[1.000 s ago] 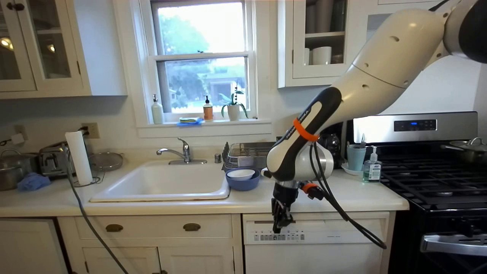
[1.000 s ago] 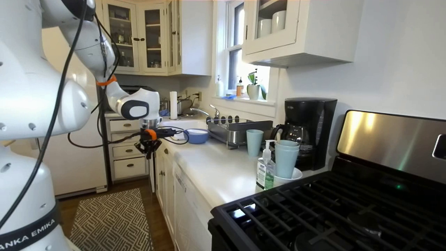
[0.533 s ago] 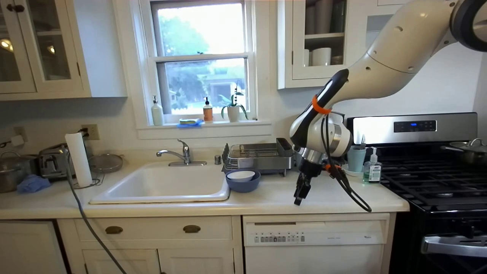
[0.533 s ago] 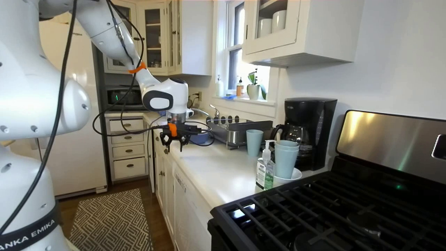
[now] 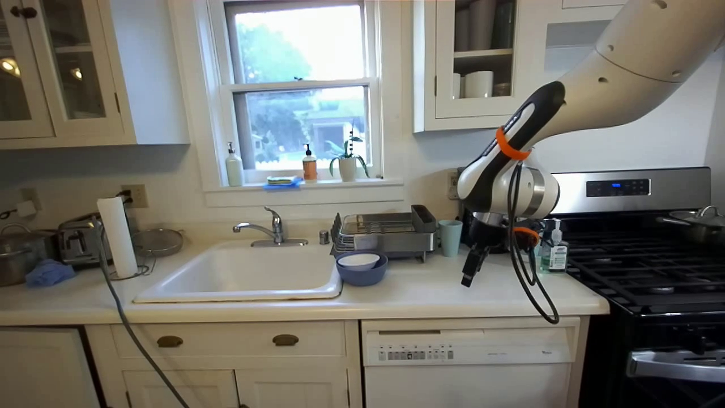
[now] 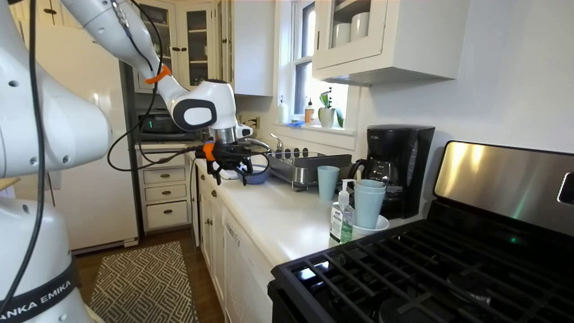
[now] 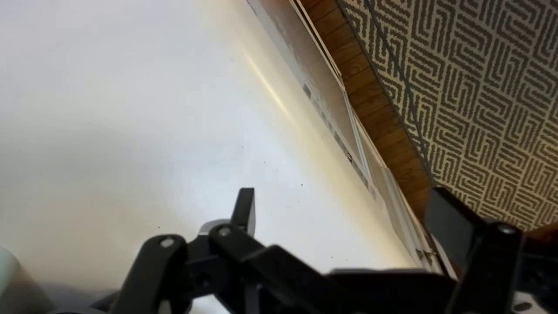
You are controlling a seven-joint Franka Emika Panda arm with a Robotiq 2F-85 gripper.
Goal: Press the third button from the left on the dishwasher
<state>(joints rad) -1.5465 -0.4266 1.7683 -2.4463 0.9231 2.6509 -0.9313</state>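
The white dishwasher [image 5: 467, 385] sits under the counter, its front panel carrying a row of small grey buttons [image 5: 416, 355] on the left half. The third from the left lies in that row, too small to make out clearly. In the wrist view the button strip [image 7: 348, 156] runs at a steep angle past the counter's edge. My gripper [image 7: 343, 194] stands open, fingers wide apart, with nothing between them. In both exterior views the gripper [image 5: 467, 280] hangs above the countertop, higher than the buttons and to their right, touching nothing visible.
Blue and white bowls [image 5: 361, 271] stand beside the sink [image 5: 170, 292], with a dish rack [image 5: 391, 243] behind. A light blue cup [image 6: 328, 183], a sanitizer bottle [image 6: 341, 222] and a coffee maker [image 6: 399, 166] line the counter towards the stove [image 6: 417, 278].
My gripper has risen from in front of the dishwasher's button panel and moved right, over the counter. Its fingers, close together a second ago, have spread apart. The buttons are uncovered now.
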